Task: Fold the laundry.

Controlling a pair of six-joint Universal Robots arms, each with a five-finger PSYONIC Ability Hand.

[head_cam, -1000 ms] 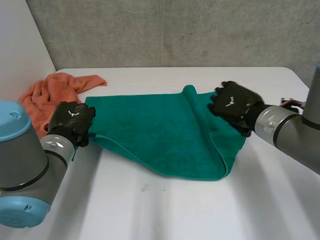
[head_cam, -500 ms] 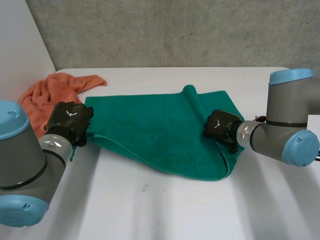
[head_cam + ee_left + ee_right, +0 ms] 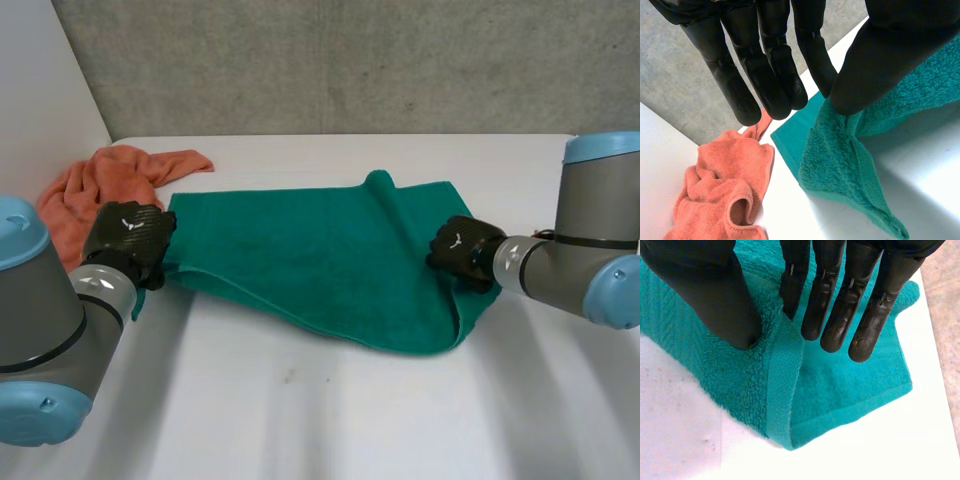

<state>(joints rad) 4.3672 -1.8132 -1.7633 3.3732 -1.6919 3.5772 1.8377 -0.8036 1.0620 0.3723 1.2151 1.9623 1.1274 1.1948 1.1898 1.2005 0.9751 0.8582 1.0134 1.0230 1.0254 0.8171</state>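
The green towel (image 3: 300, 250), spread mid-table, is pinched at its left corner by the left hand (image 3: 128, 235), its right edge by the right hand (image 3: 460, 248); both should be raised evenly

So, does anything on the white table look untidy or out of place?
Yes. On the white table, a crumpled orange terry cloth lies heaped at the far left. The green terry towel lies askew, its right part doubled over unevenly, so its edges do not line up.
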